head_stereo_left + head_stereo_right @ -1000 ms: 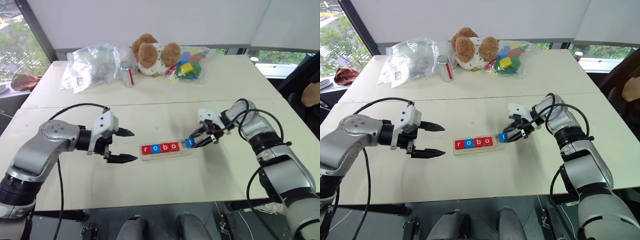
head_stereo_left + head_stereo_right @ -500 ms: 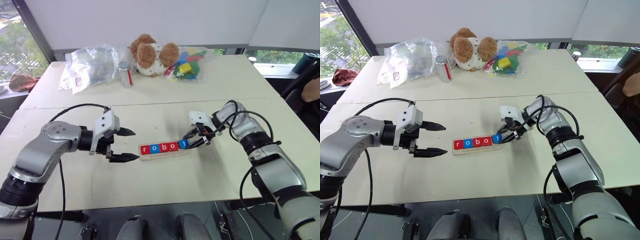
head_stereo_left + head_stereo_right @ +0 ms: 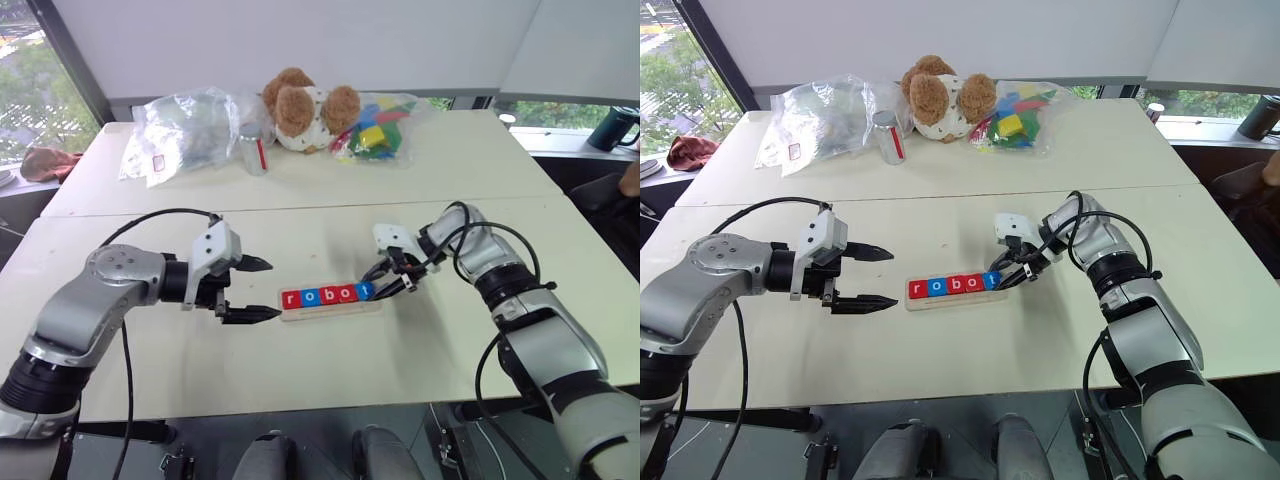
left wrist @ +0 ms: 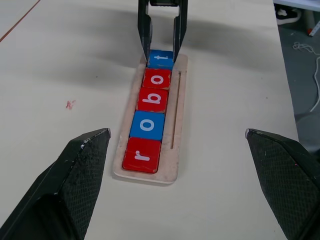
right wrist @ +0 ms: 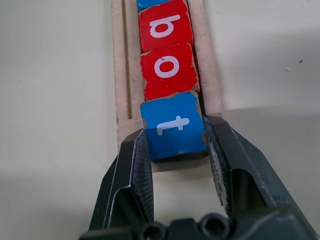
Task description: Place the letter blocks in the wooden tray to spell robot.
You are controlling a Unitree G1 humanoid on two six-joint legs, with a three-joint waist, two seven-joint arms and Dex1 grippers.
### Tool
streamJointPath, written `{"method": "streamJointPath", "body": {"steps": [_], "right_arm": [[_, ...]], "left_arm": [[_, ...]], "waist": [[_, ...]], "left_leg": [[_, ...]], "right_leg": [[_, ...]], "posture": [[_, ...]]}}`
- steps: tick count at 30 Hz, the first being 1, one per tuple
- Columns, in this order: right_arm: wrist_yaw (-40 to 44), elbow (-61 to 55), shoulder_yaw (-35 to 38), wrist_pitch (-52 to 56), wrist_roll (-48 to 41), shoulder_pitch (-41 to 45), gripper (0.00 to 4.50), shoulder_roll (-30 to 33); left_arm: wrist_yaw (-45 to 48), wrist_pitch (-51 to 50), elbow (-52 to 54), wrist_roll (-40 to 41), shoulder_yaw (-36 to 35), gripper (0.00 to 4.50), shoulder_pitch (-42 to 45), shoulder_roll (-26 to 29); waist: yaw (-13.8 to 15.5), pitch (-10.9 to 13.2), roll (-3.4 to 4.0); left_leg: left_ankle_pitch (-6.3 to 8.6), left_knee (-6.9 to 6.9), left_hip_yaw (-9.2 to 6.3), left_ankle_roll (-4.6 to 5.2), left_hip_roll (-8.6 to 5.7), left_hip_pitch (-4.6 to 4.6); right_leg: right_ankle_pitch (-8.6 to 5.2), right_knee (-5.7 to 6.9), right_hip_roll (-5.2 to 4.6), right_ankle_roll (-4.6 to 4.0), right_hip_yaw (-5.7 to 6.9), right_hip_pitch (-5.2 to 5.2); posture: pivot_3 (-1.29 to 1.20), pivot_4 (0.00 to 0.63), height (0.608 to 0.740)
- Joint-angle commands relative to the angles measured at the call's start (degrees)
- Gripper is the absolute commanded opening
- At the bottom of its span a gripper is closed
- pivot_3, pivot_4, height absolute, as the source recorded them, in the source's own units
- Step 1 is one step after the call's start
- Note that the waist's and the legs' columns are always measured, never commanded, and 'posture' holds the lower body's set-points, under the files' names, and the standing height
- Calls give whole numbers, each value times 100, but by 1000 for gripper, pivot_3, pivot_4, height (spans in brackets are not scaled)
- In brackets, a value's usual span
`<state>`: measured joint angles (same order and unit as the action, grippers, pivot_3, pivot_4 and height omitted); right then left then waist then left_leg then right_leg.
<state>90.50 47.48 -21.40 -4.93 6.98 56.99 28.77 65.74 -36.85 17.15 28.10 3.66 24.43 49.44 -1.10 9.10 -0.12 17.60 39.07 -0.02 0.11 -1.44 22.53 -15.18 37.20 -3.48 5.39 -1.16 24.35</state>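
Our blue "t" block sits at the end of the wooden tray nearest our right pincer, just past the red "o", with r, o and b already lined up beyond it. The tray's long axis runs straight away from that pincer, toward our left pincer, which hangs off the tray's far end, spread wide and empty. Our right pincer pinches the "t" by its two sides. We judge the block seated, so letting go comes next
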Motion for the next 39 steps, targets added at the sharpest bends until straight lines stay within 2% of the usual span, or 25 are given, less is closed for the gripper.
{"method": "streamJointPath", "body": {"steps": [1, 7, 9, 12, 19, 29, 39], "right_arm": [[19, -186, 1, 57, -27, -22, 1119, -69], [-13, -192, 8, 127, -21, -45, 1119, -74], [-47, -198, 32, 157, -34, -41, 2196, -76], [-68, -311, 118, 316, -135, 1, 3544, -71], [-228, -932, 467, 963, -522, 63, 3544, 2], [-1155, -1340, 667, 488, -276, -513, 3544, 723], [-1471, -1364, 544, 492, -282, -830, 3544, 614]], "left_arm": [[-34, 51, 139, 20, -63, 4500, 1, 6], [-61, 67, 143, -6, -48, 4500, -5, -1], [-67, 73, 129, -7, -45, 4500, 2, -3], [-68, 85, 96, -14, -38, 4500, 12, -9], [-57, 115, -16, -33, -11, 4500, 81, -57], [-6, 70, -96, -19, -112, 4500, 19, 20], [-19, 14, -145, -10, -87, 4500, 101, 15]], "waist": [[-4, 0, 0], [-4, 0, 0], [-5, 0, 0], [-8, 0, 0], [19, 0, 1], [19, 0, 0], [15, 0, 0]], "left_leg": [[0, 0, 0, 0, 0, 0], [0, 0, 0, -1, 0, 0], [0, 0, 0, -1, 0, 0], [0, 0, 0, -1, 0, 0], [-1, 0, -5, -2, 0, 3], [0, 0, -9, -1, -4, 8], [7, -1, -8, 13, -3, 8]], "right_leg": [[0, 0, 0, 0, 0, 0], [0, 0, 0, 0, 0, 0], [0, 0, 0, 0, 0, 0], [0, 0, 0, 0, 0, 0], [0, 0, 0, 0, 2, 2], [0, -4, -6, 0, 6, 2], [0, -1, -4, 0, 5, 5]], "posture": [[0, 150, 740], [0, 150, 740], [0, 150, 740], [0, 150, 740], [0, 150, 740], [0, 150, 740], [0, 150, 740]]}}
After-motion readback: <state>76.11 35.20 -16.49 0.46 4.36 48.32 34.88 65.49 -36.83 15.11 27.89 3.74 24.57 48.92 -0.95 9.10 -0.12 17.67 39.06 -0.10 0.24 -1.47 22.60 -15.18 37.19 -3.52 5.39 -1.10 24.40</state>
